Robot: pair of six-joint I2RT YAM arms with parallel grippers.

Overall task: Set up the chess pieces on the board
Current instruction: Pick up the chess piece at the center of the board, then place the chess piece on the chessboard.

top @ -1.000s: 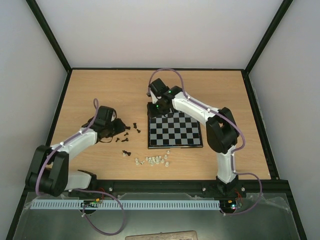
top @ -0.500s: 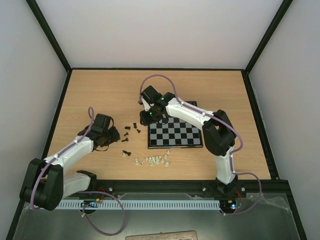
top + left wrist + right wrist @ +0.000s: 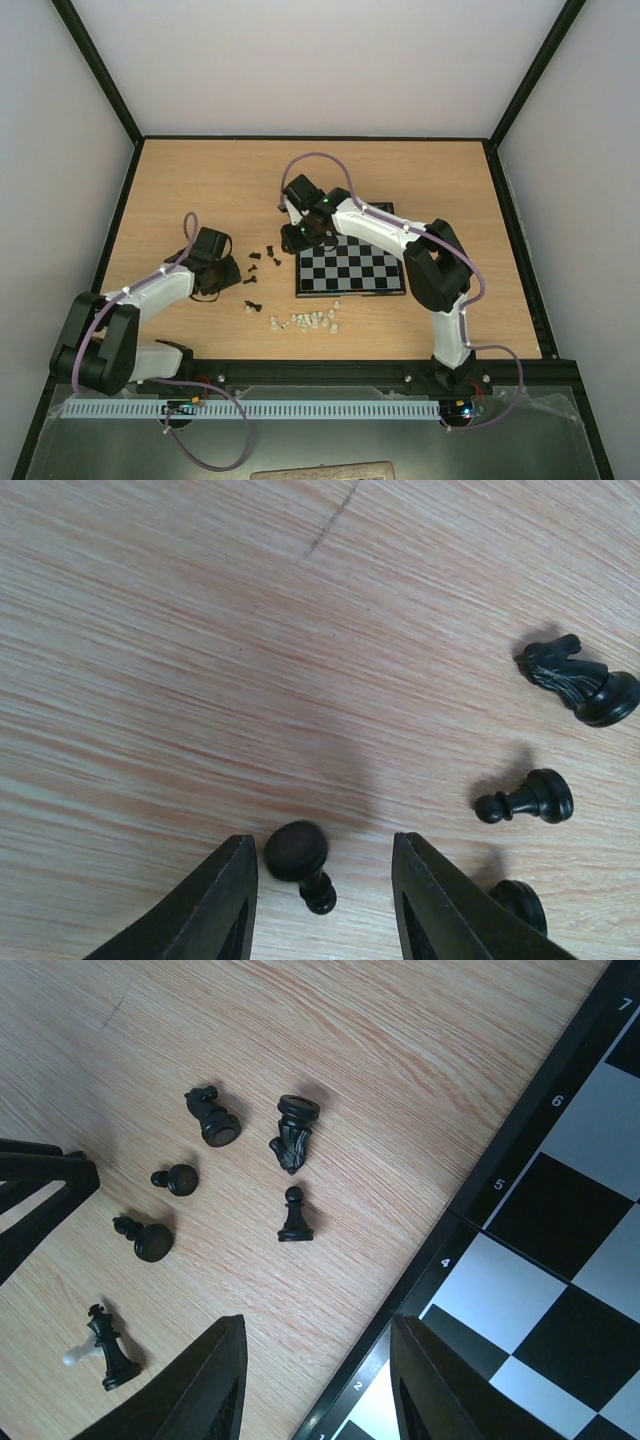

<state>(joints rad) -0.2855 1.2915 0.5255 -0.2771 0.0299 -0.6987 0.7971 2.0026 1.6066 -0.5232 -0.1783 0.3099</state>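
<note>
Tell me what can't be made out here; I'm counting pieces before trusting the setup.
- Top view: the board's far-left corner is hidden under the right arm.
- Top view: the black chess pieces are too small to tell their kinds.
- Left wrist view: one black piece is half hidden by a finger.
- Right wrist view: a whitish piece lies partly behind a black king.

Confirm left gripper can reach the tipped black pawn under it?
Probably yes. The pawn lies on its side between the open fingers of the left gripper, with bare table around it and nothing blocking.
</note>
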